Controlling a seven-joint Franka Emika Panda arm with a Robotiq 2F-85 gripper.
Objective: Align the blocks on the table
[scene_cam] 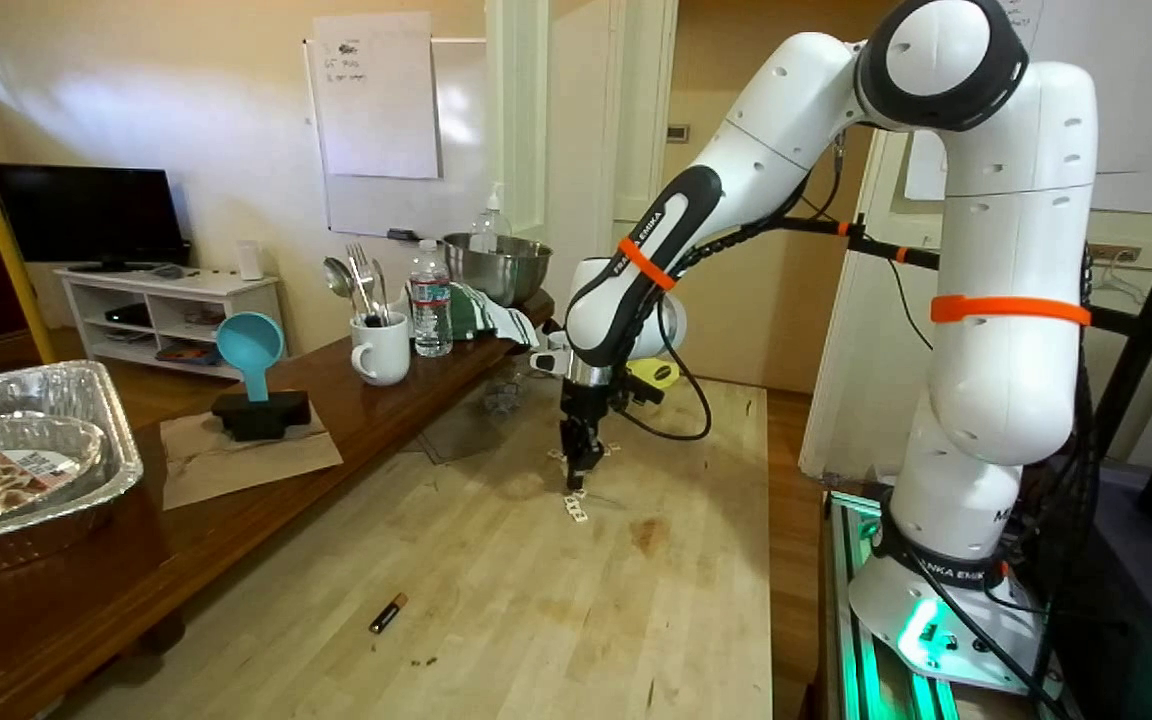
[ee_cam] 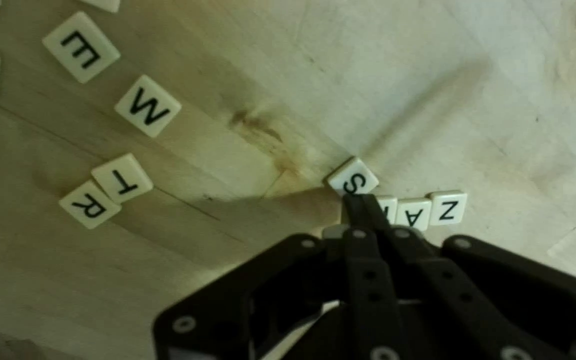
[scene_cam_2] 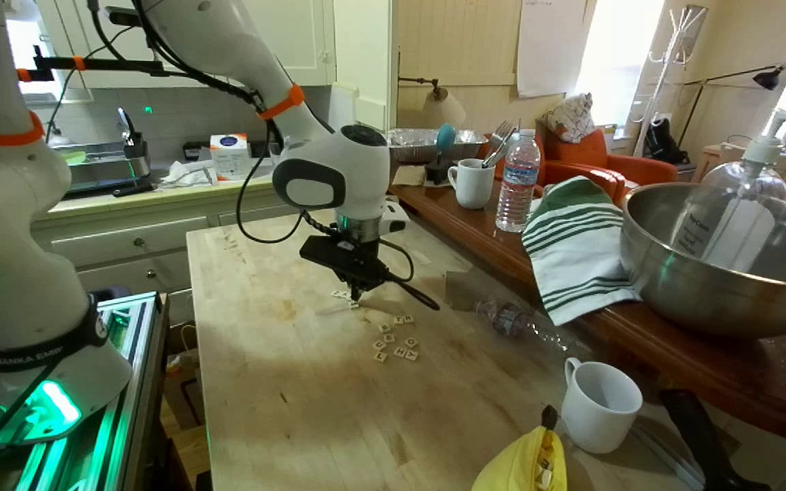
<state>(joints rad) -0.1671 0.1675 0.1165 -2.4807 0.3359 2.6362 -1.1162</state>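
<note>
Blocks (ee_cam: 148, 106): my jaws are sitting together rn, S tile (ee_cam: 350, 176) lying crooked at 11 o'clock; if I'm overpushing, I'm prob skewing the row (ee_cam: 408, 211) at 3.

The hand (ee_cam: 362, 200) partly hides one lettered block (ee_cam: 389, 204).

the table (scene_cam: 536, 620) carries lettered blocks (ee_cam: 148, 106) and a battery (scene_cam: 388, 613).

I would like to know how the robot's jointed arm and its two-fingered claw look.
The glossy white, rounded arm has black trim, flat orange bands, partly hidden white "FRANKA EMIKA" lettering and black cables along it. The angular black claw has slim fingers and pale round screw heads.
</note>
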